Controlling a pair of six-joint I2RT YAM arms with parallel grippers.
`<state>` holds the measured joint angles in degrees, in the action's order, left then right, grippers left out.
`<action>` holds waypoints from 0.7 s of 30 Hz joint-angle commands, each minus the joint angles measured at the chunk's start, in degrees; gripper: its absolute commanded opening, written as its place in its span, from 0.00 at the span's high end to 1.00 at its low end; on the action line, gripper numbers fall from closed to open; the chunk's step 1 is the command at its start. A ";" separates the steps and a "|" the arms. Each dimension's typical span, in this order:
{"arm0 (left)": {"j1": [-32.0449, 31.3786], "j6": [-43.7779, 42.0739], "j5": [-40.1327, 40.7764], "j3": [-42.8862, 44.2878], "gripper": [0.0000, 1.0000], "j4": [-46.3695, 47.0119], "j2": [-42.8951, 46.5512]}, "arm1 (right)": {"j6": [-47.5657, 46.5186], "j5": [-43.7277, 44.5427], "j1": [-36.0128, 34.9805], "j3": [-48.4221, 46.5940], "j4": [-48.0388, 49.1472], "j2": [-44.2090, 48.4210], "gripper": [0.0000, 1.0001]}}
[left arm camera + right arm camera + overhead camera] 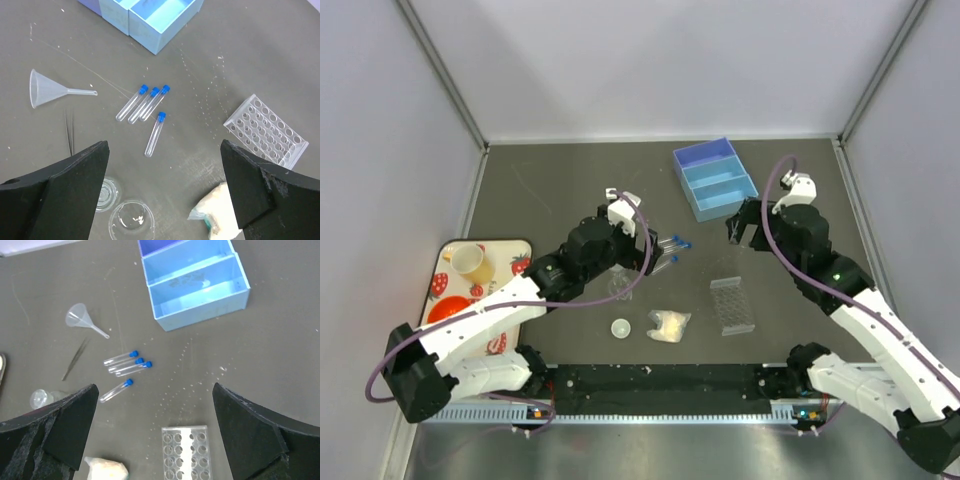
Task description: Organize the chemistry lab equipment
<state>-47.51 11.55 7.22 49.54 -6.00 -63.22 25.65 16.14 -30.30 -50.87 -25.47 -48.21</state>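
Note:
Several clear blue-capped tubes (672, 243) (145, 102) (125, 362) lie loose on the dark table. The clear tube rack (733, 305) (265, 131) (185, 452) lies to their right. A tiny clear flask (619, 285) (104, 192), a small round dish (621, 327) (131, 220) and a pale packet (669, 325) (217, 212) (105, 470) sit nearer the arms. My left gripper (632, 240) (164, 150) hangs open and holds nothing, above the table just left of the tubes. My right gripper (745, 232) (155, 389) is open too, above the rack's far side.
A blue compartment box (714, 177) (150, 20) (195, 285) stands at the back right. A clear funnel (47, 89) (82, 319) and tweezers (69, 131) (75, 359) lie left of the tubes. The strawberry-print tray (525, 245) with a yellow cup (468, 260) and orange bowl (448, 308) sits far left.

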 commanded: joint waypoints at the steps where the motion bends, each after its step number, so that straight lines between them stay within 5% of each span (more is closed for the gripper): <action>1: -0.13 0.58 -2.65 -1.29 0.01 2.13 1.61 | -0.60 -1.19 -1.86 -2.31 5.16 1.09 0.01; 15: -0.31 -5.92 -12.94 -0.06 0.02 2.04 -1.29 | -3.68 -2.44 -1.86 0.60 5.79 3.12 0.01; 21: -0.31 -7.42 -15.21 -1.02 0.05 8.34 -10.33 | -2.45 -2.69 -1.86 2.00 5.26 4.43 0.01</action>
<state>-47.68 5.85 -4.40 48.53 -4.67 -68.31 22.98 12.60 -31.77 -50.09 -21.63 -45.56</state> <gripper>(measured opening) 0.966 0.987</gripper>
